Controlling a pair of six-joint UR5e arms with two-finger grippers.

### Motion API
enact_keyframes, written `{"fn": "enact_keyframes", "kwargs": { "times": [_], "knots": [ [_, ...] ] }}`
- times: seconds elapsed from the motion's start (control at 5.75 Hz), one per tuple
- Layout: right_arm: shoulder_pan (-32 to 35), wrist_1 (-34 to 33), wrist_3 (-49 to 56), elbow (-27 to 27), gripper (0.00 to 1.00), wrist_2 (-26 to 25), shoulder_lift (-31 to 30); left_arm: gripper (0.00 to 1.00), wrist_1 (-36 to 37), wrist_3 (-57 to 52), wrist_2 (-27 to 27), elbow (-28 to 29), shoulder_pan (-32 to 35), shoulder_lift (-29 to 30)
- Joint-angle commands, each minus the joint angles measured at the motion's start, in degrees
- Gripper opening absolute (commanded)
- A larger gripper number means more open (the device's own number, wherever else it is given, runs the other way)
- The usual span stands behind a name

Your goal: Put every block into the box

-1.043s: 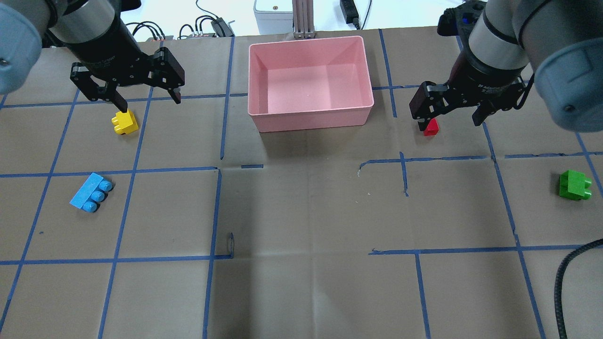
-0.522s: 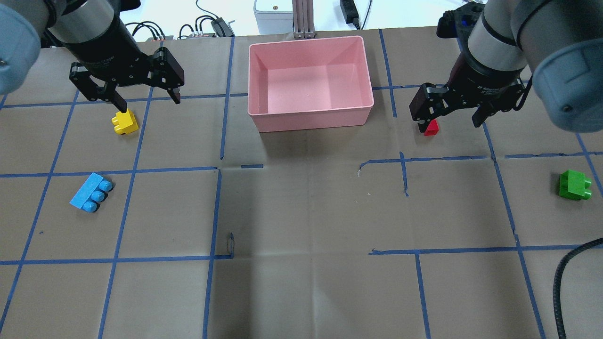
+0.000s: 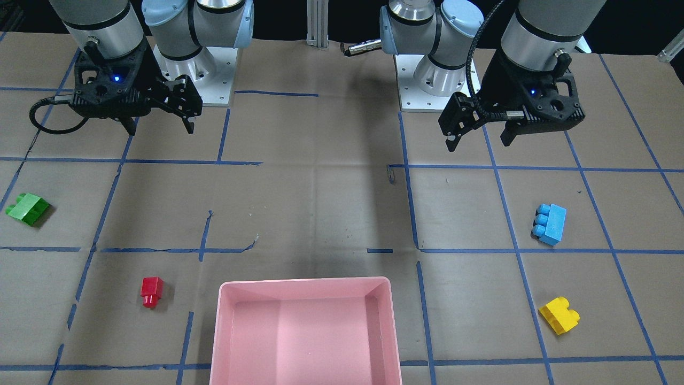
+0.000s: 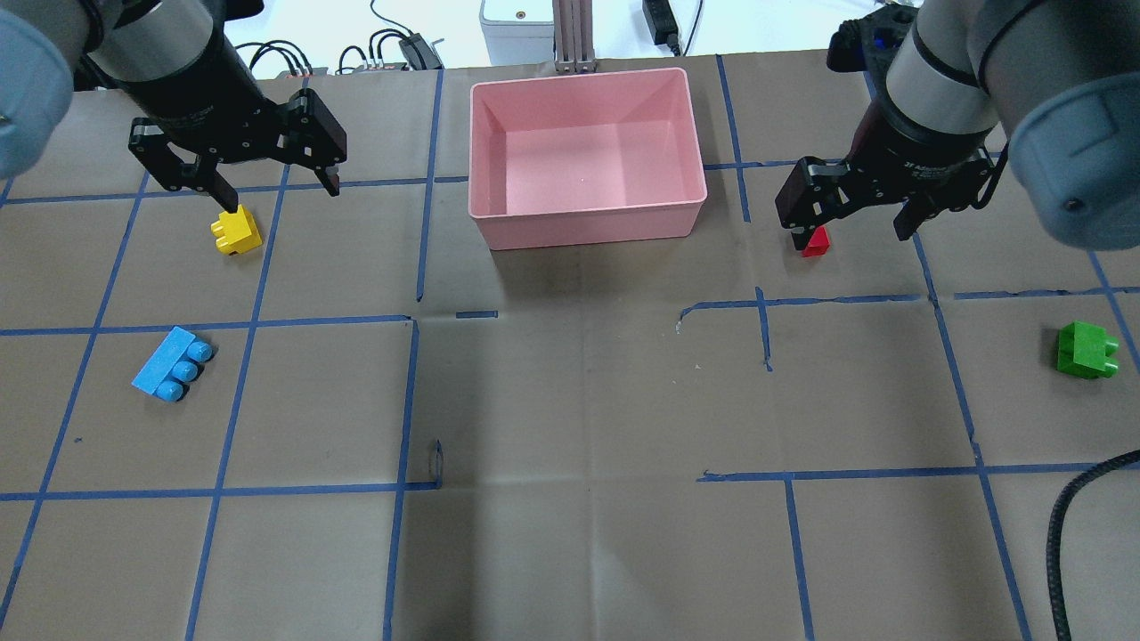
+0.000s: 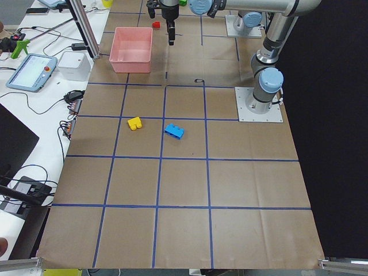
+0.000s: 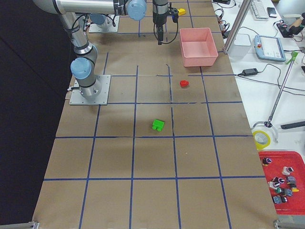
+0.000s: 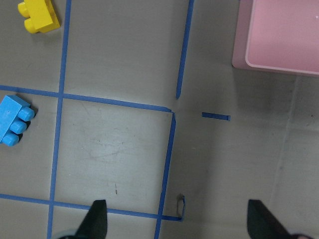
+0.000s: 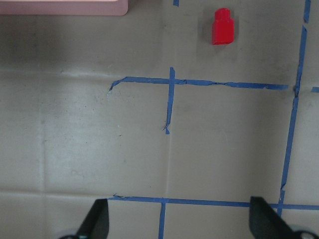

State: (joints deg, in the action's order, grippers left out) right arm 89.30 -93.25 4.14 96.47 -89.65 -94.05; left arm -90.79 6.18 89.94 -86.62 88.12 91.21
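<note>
The pink box (image 4: 588, 223) stands empty at the far middle of the table; it also shows in the front view (image 3: 304, 283). The yellow brick (image 4: 236, 233) and light-blue brick (image 4: 172, 364) lie on the left. The red brick (image 4: 815, 242) and green brick (image 4: 1085, 350) lie on the right. My left gripper (image 4: 285, 196) is open and empty, raised high above the table. Its wrist view shows the yellow brick (image 7: 39, 16) and blue brick (image 7: 14, 119) far below. My right gripper (image 4: 850, 236) is open and empty, also raised. Its wrist view shows the red brick (image 8: 222, 26).
Blue tape lines grid the brown paper table. The two arm bases (image 3: 192, 69) stand on the robot's side. Cables and devices (image 4: 401, 49) lie beyond the far edge. A black cable (image 4: 1069, 534) hangs at the near right.
The left gripper has stayed in place. The right gripper has barely shifted. Both stay open and no brick has moved.
</note>
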Motion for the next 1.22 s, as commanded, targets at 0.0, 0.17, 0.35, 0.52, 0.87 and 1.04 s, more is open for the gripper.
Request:
{"fn": "enact_keyframes", "kwargs": {
  "times": [0.0,0.17,0.35,0.52,0.87,1.04],
  "knots": [
    [-0.5,0.0,0.3,0.0,1.00,-0.1,-0.1,1.00,-0.2,-1.9,0.1,-0.4,-0.9,-0.2],
    [-2.1,-0.4,1.0,0.3,1.00,-0.8,0.1,1.00,-0.4,-4.8,0.1,-0.5,-3.1,-0.3],
    [-4.7,-1.9,1.7,0.5,1.00,-1.8,1.7,0.99,-1.3,-10.4,0.1,-0.9,-7.3,-0.7],
    [-5.9,-3.9,4.5,0.5,1.00,-1.9,3.2,0.99,-1.5,-20.1,0.2,-2.0,-12.5,-1.6],
    [-14.1,-3.1,14.8,0.7,1.00,-4.4,3.4,0.99,-1.9,-43.9,-0.1,-2.3,-28.5,-0.8],
    [-20.2,-4.0,20.5,1.4,1.00,-3.5,3.8,0.99,-1.5,-58.5,0.0,-3.6,-35.1,-0.4]
  ]
}}
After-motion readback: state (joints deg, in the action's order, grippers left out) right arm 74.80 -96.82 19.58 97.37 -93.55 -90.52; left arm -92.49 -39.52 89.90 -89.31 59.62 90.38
